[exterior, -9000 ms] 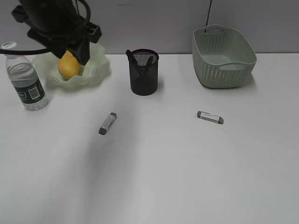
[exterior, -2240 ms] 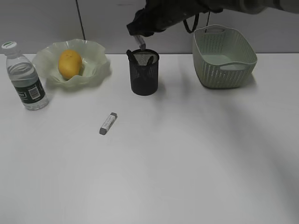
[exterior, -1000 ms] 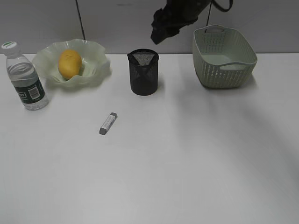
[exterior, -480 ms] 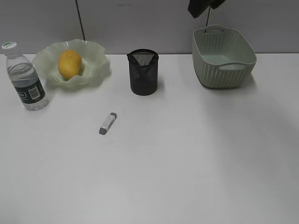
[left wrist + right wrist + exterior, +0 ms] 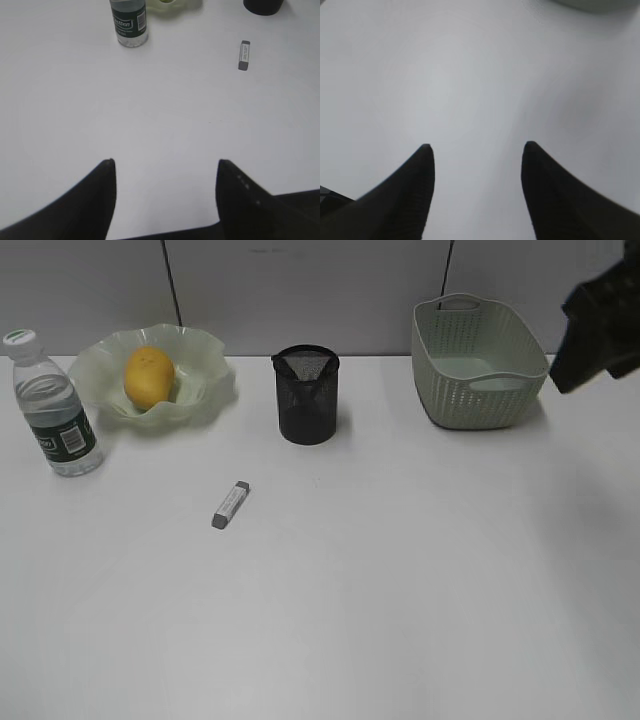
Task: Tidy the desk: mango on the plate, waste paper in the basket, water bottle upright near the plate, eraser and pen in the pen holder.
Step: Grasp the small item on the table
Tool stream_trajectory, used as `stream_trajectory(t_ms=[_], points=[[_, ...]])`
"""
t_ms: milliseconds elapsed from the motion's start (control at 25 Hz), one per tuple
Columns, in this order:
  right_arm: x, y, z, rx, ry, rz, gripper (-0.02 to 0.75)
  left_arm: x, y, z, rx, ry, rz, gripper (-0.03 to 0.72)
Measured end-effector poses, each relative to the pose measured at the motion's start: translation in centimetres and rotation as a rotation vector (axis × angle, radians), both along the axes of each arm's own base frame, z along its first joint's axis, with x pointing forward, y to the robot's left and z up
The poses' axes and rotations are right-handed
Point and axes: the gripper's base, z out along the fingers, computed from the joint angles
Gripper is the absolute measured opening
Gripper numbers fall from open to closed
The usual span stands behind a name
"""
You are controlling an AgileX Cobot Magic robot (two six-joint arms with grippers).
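Mango (image 5: 149,376) resting in the plate (image 5: 205,390), left of the pen holder (image 5: 307,395) at the back of the desk (image 5: 400,590). Water bottle (image 5: 52,410) upright just beside the plate, further left of the pen holder. Basket (image 5: 478,362) well to the right of the pen holder; its contents not visible, waste paper nowhere on show. One grey eraser (image 5: 230,504) lying flat on the bare top, forward and slightly left of the pen holder, touching nothing. Dark shapes faintly visible through the mesh of the pen holder, too unclear to name.

Right claw (image 5: 476,150) spread wide and empty above bare white surface, far right of the pen holder past the basket, seen in the exterior view only as a dark mass at the frame edge. Left claw (image 5: 164,165) likewise spread wide and empty, well forward of the pen holder, with the bottle and eraser in its sights.

Apparently only the eraser left to collect. Risks from here: a low, flat eraser likely to skid or tip out of the fingers if pinched across its long side or caught off-centre; fingertips scraping the top if brought down too far. A careless drop over the narrow mesh rim likely to bounce the eraser back onto the desk. A wide approach from the left also liable to clip the bottle and topple it.
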Motion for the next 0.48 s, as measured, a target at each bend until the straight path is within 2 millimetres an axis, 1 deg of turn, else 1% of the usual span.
stream_trajectory(t_ms=[40, 120, 200, 360, 480], points=[[-0.9, -0.4, -0.1, 0.002, -0.01, -0.014, 0.485, 0.0, 0.0, 0.0, 0.0, 0.0, 0.0, 0.474], [-2.7, -1.1, -1.0, 0.001, -0.002, -0.038, 0.535, 0.0, 0.0, 0.0, 0.0, 0.0, 0.0, 0.472], [-4.3, -1.5, -1.6, 0.002, 0.001, -0.047, 0.559, 0.0, 0.0, 0.0, 0.0, 0.0, 0.0, 0.47], [-7.7, -2.5, -2.1, 0.003, -0.007, -0.064, 0.571, 0.0, 0.0, 0.0, 0.0, 0.0, 0.0, 0.47], [-10.4, -3.2, -1.7, 0.026, -0.067, -0.08, 0.573, 0.0, 0.0, 0.0, 0.0, 0.0, 0.0, 0.47]])
